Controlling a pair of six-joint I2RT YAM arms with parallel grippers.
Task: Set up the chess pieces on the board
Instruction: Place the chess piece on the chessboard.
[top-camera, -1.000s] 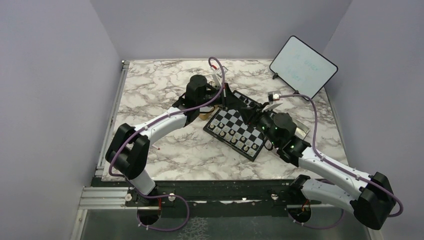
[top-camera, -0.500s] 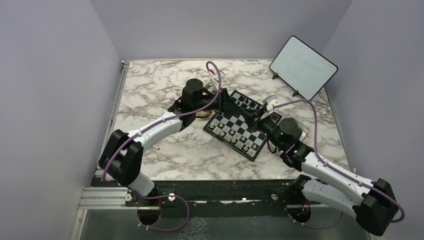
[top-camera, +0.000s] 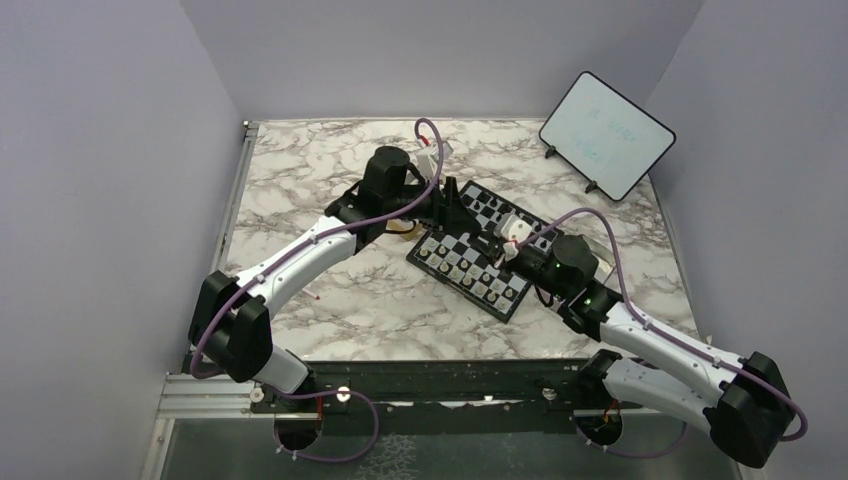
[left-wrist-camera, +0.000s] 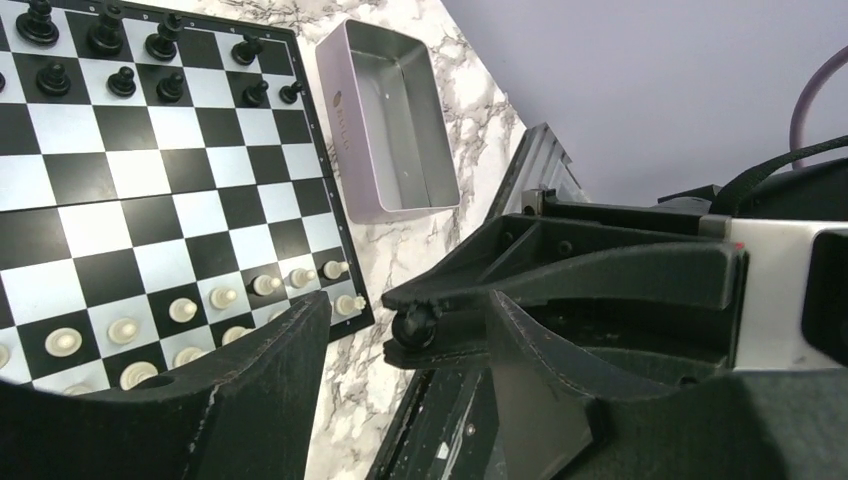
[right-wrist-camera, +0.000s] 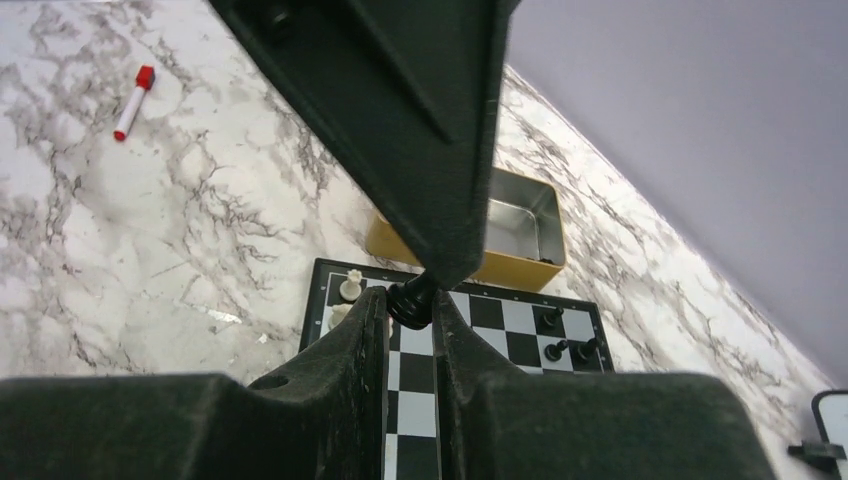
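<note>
A small black chess piece (right-wrist-camera: 410, 300) hangs above the board (top-camera: 475, 250), pinched between the fingertips of my right gripper (right-wrist-camera: 408, 312), which is shut on it. My left gripper (left-wrist-camera: 408, 305) stands open around that same piece (left-wrist-camera: 415, 325), with its fingers (left-wrist-camera: 260, 370) spread wide and apart from it. In the top view the two grippers meet over the board, left gripper (top-camera: 456, 205) facing right gripper (top-camera: 488, 232). Black pieces (left-wrist-camera: 120, 70) fill the board's far rows. Pale pieces (left-wrist-camera: 200, 310) line its near rows.
A gold tin (right-wrist-camera: 520, 235) sits beside the board's left corner, under the left arm. A silver tin (left-wrist-camera: 390, 130) lies off the board's right edge. A white tablet (top-camera: 607, 133) leans at the back right. A red-capped marker (right-wrist-camera: 132, 100) lies on the marble to the left.
My left gripper has gone from shut to open. The right gripper moved in toward it and still holds the black piece.
</note>
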